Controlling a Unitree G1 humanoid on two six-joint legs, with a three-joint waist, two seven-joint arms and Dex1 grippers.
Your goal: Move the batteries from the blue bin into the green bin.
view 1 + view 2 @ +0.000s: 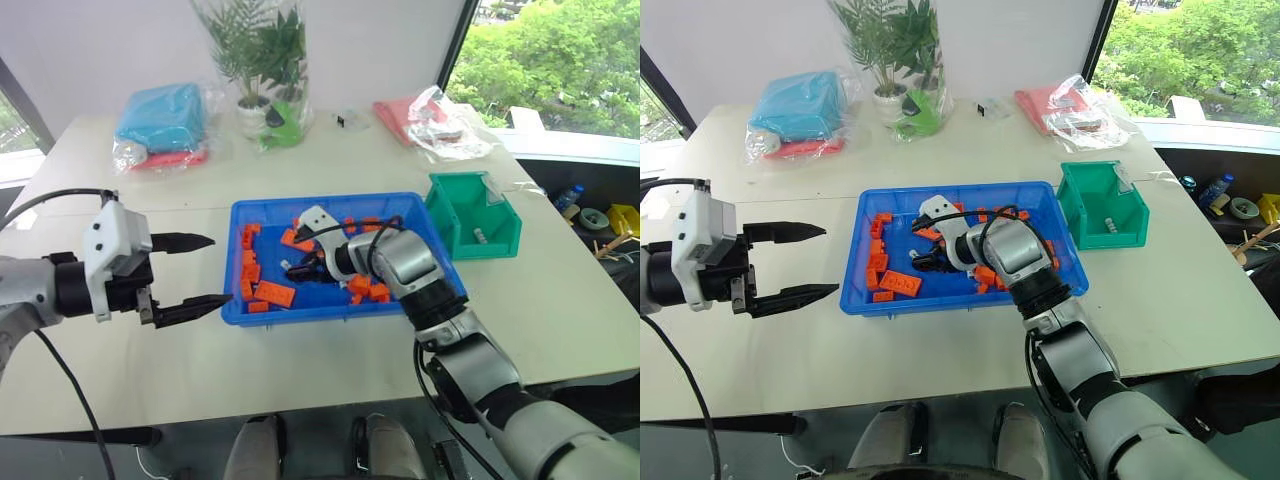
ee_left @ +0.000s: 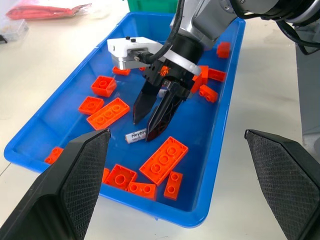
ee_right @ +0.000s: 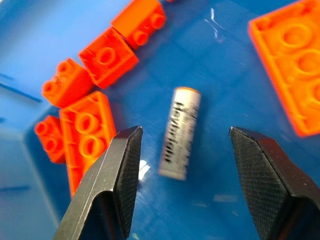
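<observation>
a small white-labelled silver-grey cylindrical battery [image 3: 179, 132] lies on the floor of the wide, shallow bright blue plastic tray [image 2: 210, 165]. dark lettering runs along its length; it begins "heybr" in the left wrist view, where the rest is hidden, and in the right wrist view it is too blurred to read further. no other text can be read.
</observation>
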